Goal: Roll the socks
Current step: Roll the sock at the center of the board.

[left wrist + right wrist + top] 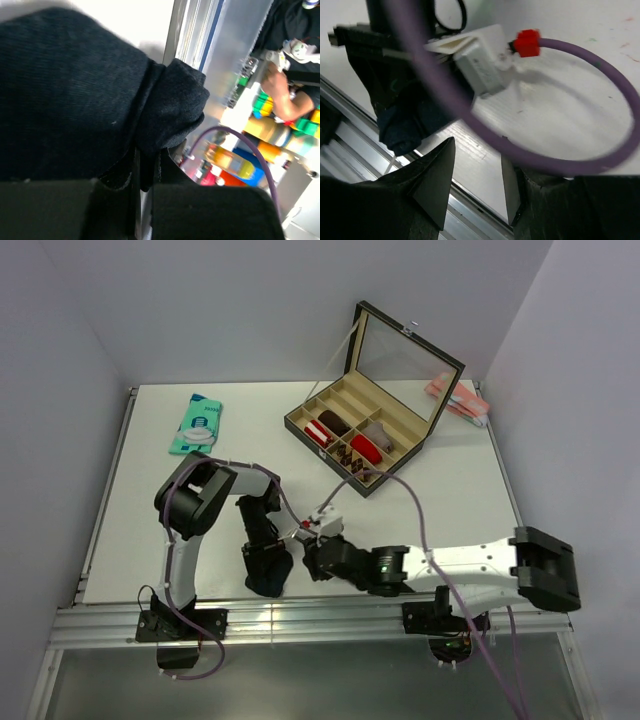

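Setting: white matte table (130,530) with pale walls on three sides and an aluminium rail (320,626) along its near edge.
Left arm: left arm (190,505) folded tight, elbow raised, wrist turned down toward the near edge, left of centre.
Left claw: left gripper (266,562) clamped on the navy sock, with fabric pinched in the thin slit between its black fingers (210,215).
Sock: navy sock (75,100), soft fine knit, bunched into a thick fold with a rounded end sticking out; it sits at the table's near edge, by the rail.
Right arm: right arm (470,565) stretched low and leftward across the front of the table, with white links and a black wrist.
Right claw: right gripper (472,190) a little apart, its wedge-shaped black fingers (437,180) holding nothing, just beside the sock.
Cable: glossy purple cable (600,165) loops over the table to a red plug (526,42).
Far side: open divided case (320,398) with its lid raised, a red roll (366,449) in one compartment; flat teal packet (196,426) well to its left.
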Tool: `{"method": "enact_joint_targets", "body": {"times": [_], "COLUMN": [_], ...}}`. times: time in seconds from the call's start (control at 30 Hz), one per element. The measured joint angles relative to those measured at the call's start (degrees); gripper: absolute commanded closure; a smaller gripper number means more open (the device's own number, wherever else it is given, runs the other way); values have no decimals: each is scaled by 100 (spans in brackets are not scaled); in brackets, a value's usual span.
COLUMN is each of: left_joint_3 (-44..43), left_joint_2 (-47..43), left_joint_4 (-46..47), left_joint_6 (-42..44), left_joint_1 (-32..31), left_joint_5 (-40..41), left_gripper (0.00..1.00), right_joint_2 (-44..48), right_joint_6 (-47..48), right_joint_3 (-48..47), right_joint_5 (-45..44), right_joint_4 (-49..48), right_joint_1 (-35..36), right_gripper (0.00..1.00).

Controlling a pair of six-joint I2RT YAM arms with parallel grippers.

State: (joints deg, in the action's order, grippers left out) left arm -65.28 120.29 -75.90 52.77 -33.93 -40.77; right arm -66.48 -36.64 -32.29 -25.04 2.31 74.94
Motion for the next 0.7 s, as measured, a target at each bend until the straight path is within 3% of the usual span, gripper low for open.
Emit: {"method": "enact_joint_targets", "body": {"times": [0.23,0.7], "left_joint_3": [-2,-39], "left_joint_2": [68,68], "left_joint_4": [-114,-87], "left_joint_6": [-177,-446], "left_joint_1": [-2,-7], "left_joint_5": [251,321], "left_gripper": [96,96], "right_joint_2": [-1784,-2673], "right_joint_6": [494,977], "right_joint_3": [-1263,-1919], "right_joint_5": [-177,310], "right_joint_4": [-22,-267], "right_joint_1": [798,1073], "right_gripper": [49,43]}}
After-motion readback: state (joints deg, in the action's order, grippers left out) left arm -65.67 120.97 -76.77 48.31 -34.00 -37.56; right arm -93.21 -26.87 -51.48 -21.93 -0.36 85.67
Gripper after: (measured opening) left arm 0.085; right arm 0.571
